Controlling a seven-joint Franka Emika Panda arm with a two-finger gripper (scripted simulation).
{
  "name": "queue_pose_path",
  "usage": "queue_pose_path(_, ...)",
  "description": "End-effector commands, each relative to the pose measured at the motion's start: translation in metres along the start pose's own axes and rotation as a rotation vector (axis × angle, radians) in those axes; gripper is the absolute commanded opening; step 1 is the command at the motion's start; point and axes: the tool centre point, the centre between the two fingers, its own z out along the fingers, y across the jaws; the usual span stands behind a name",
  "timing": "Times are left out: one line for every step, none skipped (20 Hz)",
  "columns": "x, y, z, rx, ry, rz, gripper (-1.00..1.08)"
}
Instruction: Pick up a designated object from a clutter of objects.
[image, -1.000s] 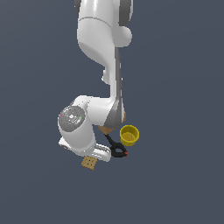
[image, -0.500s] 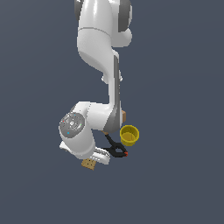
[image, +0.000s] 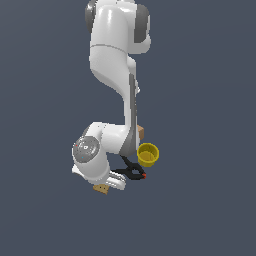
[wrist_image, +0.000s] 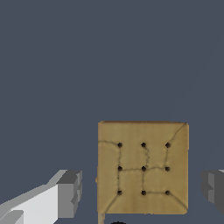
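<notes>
The end effector (wrist_image: 141, 188) is open: in the wrist view its two grey fingertips (wrist_image: 70, 194) stand one on each side of the tan dotted square tile (wrist_image: 143, 168), with a gap to the tile on both sides. The tile lies flat on the dark counter (wrist_image: 109, 57). In the exterior view only a corner of the tile (image: 101, 189) shows under the white arm. The black clamp with red tips (image: 133, 172) lies near it, on the exterior view's right, and the yellow cup (image: 148, 154) stands just beyond. A brown box (image: 141, 132) shows partly behind the arm.
</notes>
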Motion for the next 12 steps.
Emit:
queue_pose_path(-0.0004,-0.0001,0.0121,0.0,0.0,0.0,1.0)
queue_pose_path(-0.0003,-0.0001,0.0152,0.0,0.0,0.0,1.0)
queue_pose_path(-0.0001,0.0002,0.0171,0.0,0.0,0.0,1.0)
queue_pose_path(0.0002,0.0001,0.0186,0.0,0.0,0.0,1.0)
queue_pose_path(0.0005,0.0001,0.0192,0.0,0.0,0.0,1.0)
queue_pose_path(0.0009,0.0001,0.0192,0.0,0.0,0.0,1.0)
queue_pose_path(0.0011,0.0,0.019,0.0,0.0,0.0,1.0)
queue_pose_path(0.0011,0.0,0.019,0.0,0.0,0.0,-1.0)
queue_pose_path(0.0011,0.0,0.019,0.0,0.0,0.0,-1.0)
queue_pose_path(0.0011,0.0,0.019,0.0,0.0,0.0,-1.0)
queue_pose_path(0.0011,0.0,0.019,0.0,0.0,0.0,-1.0)
queue_pose_path(0.0011,0.0,0.019,0.0,0.0,0.0,-1.0)
